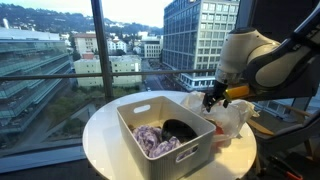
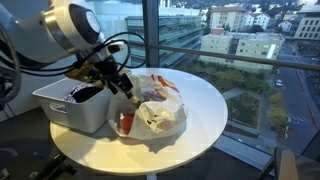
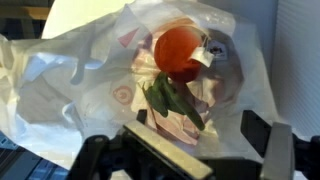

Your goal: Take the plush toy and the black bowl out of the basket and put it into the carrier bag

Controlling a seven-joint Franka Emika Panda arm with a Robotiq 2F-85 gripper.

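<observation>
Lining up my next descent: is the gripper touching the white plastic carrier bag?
Cannot tell. The wrist view shows the gripper over the white plastic carrier bag, but no view shows a plain gap or contact.

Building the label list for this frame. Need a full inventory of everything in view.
table: 1, white, round, by the window
basket: 1, white, on the table
plush toy: 1, purple and white, in the basket
black bowl: 1, black, in the basket beside the toy
carrier bag: 1, whitish plastic, on the table beside the basket
red round shape with green leaves: 1, on or inside the bag, cannot tell which
window: 1, dark frame, city buildings outside
arm: 1, white, above the table
pincer: 1, dark, open, over the bag, empty
</observation>
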